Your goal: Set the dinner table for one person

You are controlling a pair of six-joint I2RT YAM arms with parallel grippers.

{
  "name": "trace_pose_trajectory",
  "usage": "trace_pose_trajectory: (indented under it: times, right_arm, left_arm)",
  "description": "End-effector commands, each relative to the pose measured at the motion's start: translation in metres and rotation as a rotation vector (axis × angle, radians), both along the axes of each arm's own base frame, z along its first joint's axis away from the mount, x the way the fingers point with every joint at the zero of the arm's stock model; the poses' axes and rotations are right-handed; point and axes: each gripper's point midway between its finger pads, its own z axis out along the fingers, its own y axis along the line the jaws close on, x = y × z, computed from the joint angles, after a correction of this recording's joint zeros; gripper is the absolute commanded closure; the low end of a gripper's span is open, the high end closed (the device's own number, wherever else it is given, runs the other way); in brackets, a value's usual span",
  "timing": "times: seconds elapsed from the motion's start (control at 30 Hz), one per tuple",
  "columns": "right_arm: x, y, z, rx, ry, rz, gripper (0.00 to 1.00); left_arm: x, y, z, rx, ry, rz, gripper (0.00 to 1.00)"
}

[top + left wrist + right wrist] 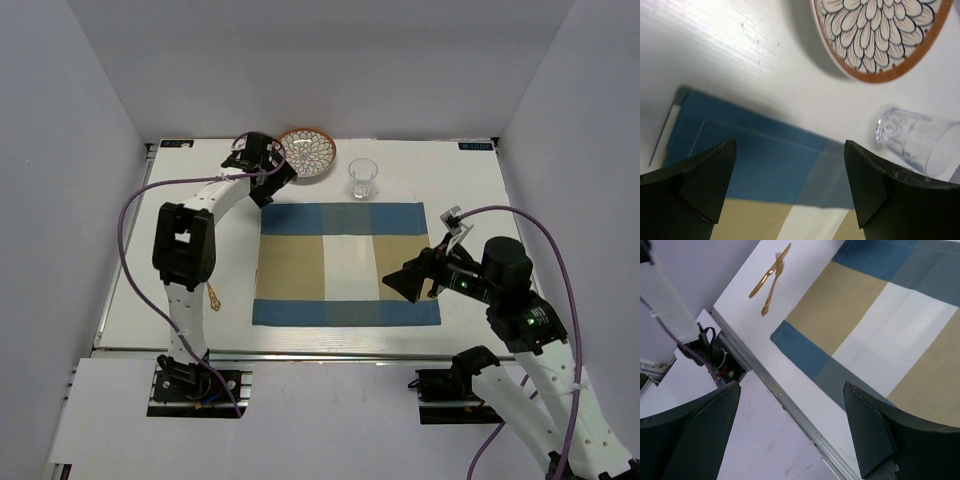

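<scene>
Cutlery, two gold pcs (a fork plus one I can't make out), lies on the table left of the mat, close under the left arm's elbow. A low swing of that arm could sweep it toward the near edge. Left gripper hangs over the mat's far-left corner, jaws wide, nothing in them. Plate sits just beyond it at the far edge, flat on the table. Looks hard to get a finger under, so a steep approach would prob. shove it at the back wall instead of lifting it. Glass stands upright just right of the plate, near the mat's far edge. A wide jaw going for the plate could clip it & tip it. Mat is loose cloth, so dragging anything across may bunch it. Right gripper, over the mat's right half, is also fully open & empty. Table, the big white top, lies under everything, w/ the mat roughly centred on it.
</scene>
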Motion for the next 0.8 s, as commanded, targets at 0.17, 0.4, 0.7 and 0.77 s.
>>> trace_pose_trajectory:
  times: [0.17, 0.4, 0.7, 0.77]
  right_arm:
    - [-0.032, 0.011, -0.018, 0.072, 0.052, 0.144, 0.11]
    - [-0.035, 0.016, -0.040, 0.081, 0.105, 0.180, 0.11]
    - [-0.030, 0.015, -0.049, 0.052, 0.108, 0.176, 0.11]
    - [-0.030, 0.016, -0.053, 0.051, 0.127, 0.176, 0.11]
  left_arm:
    - [0.069, -0.007, 0.016, -0.066, -0.151, 0.043, 0.02]
    - [0.099, -0.013, -0.017, -0.104, -0.188, 0.058, 0.02]
    - [0.124, -0.009, -0.053, -0.112, -0.210, 0.106, 0.15]
    - [0.127, -0.008, -0.061, -0.107, -0.202, 0.123, 0.24]
